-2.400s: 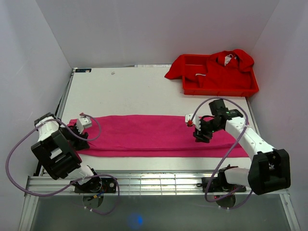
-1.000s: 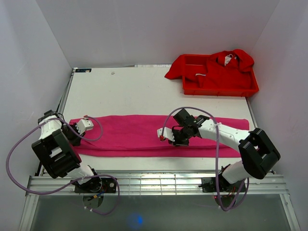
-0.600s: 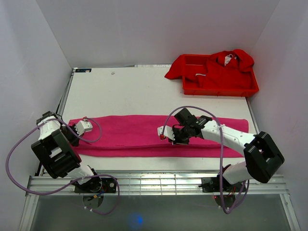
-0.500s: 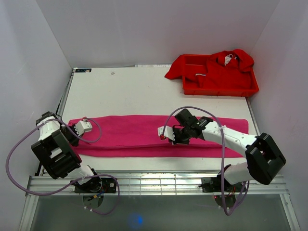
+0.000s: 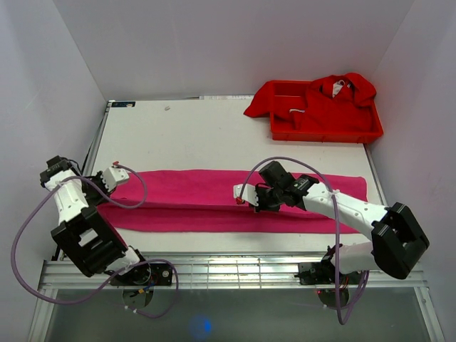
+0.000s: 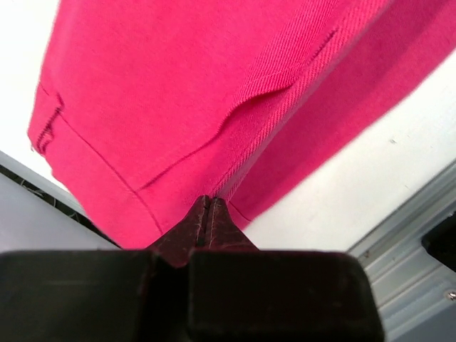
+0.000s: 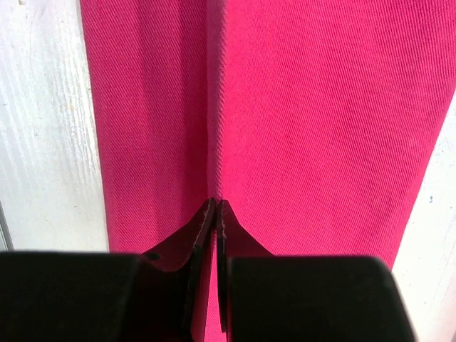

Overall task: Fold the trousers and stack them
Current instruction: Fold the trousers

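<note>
Magenta-pink soft fabric trousers (image 5: 192,201): lift end pinched in closed left gripper (image 6: 206,206) over closed right gripper (image 7: 216,208), pinching the raised fold edge midway.

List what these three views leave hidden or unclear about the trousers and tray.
- Top view: the trousers' left end, partly covered by the left gripper.
- Top view: the red tray's contents, buried under red garments.
- Right wrist view: how much cloth the right gripper pinches; its tips hide the contact.
</note>
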You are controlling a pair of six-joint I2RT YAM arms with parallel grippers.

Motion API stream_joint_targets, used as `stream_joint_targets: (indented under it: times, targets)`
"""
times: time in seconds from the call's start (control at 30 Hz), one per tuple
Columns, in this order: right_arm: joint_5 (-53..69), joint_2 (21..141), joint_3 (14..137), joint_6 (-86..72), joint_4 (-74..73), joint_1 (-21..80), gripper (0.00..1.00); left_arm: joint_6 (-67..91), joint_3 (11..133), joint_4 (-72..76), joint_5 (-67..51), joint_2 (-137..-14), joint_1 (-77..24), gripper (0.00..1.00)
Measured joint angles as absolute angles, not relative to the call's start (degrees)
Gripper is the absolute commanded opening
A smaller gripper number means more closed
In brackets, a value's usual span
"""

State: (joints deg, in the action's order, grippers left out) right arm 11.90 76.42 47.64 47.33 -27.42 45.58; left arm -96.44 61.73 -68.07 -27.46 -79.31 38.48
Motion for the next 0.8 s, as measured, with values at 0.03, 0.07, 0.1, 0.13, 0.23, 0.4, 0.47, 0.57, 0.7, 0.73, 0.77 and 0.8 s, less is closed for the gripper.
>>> stream_joint_targets:
  times: [0.03,0.07,0.1,0.13,0.23,0.4,0.47,0.57,0.7,0.73,0.77,0.8]
  targets:
    - [11.90,76.07,47.53,47.07,-27.40,45.91,0.08,-96.99,61.17,-68.51,-27.07,-78.46,38.83,0.00]
    - [11.90,75.72,47.20,46.92,-27.35,46.19,0.08,-97.67,60.01,-68.69,-26.59,-77.47,39.31,0.00]
    - [11.88,75.37,46.52,46.87,-27.00,46.54,0.08,-98.43,58.15,-68.45,-25.91,-76.47,39.81,0.00]
    - [11.92,75.13,45.58,46.87,-26.83,47.05,0.08,-99.20,55.92,-68.18,-24.73,-75.72,40.25,0.00]
    - [11.92,75.18,42.17,46.85,-26.11,49.01,0.08,-100.73,47.20,-65.08,-20.62,-75.18,40.97,0.00]
    - [11.07,79.13,39.24,46.83,-24.45,51.31,0.08,-99.50,40.66,-59.66,-16.08,-78.94,41.12,0.00]
    - [10.76,79.57,39.55,46.50,-23.66,51.42,0.08,-97.14,42.19,-60.16,-16.08,-81.12,41.10,0.00]
    - [10.50,80.01,39.77,46.00,-22.74,51.46,0.08,-93.73,45.54,-61.39,-16.47,-84.88,41.10,0.00]
    - [9.87,81.08,40.45,45.63,-20.97,51.51,0.08,-91.07,48.66,-60.29,-18.41,-87.26,41.12,0.00]
    - [9.58,81.19,40.51,45.63,-20.47,51.48,0.08,-90.74,49.56,-59.88,-19.16,-87.59,41.12,0.00]
    - [9.32,81.21,40.53,45.63,-20.05,51.44,0.08,-90.37,50.85,-59.96,-19.94,-87.92,41.12,0.00]
    - [9.17,81.19,40.58,45.63,-19.77,51.37,0.08,-89.91,52.66,-60.53,-20.75,-88.23,41.10,0.00]
